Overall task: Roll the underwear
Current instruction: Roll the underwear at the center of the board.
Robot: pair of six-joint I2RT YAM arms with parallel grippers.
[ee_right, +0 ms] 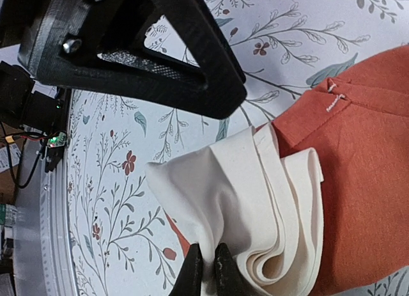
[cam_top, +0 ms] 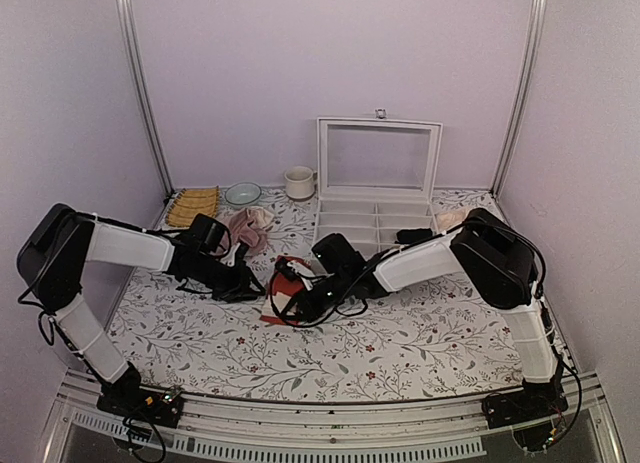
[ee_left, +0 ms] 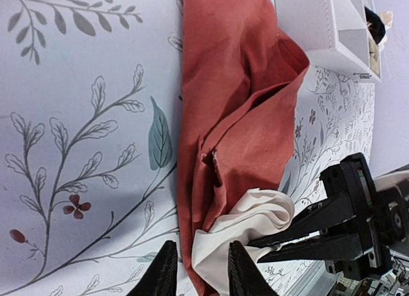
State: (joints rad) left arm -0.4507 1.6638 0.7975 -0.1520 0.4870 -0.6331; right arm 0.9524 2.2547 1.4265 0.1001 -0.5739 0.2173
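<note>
L arm: low, reaching in from 9 o'clock; left gripper (ee_left: 202, 246) fingers apart, astride the waistband's edge | R arm: low from 3 o'clock; right gripper (ee_right: 208, 248) pinched on the bunched cream waistband | underwear (cam_top: 291, 267): rumpled, mid-table | room: bare table (cam_top: 400, 348) toward 6 o'clock; organizer box (cam_top: 376, 194) at 1 o'clock

A table (cam_top: 420, 353) covered with a leaf-and-flower print is seen. The underwear (cam_top: 288, 270) is laid near its middle, with a pink cloth (cam_top: 246, 229) just behind. Along the far edge are placed a yellow ribbed item (cam_top: 193, 205), a bowl (cam_top: 242, 193), a mug (cam_top: 298, 182) and a white compartment box (cam_top: 375, 221).
</note>
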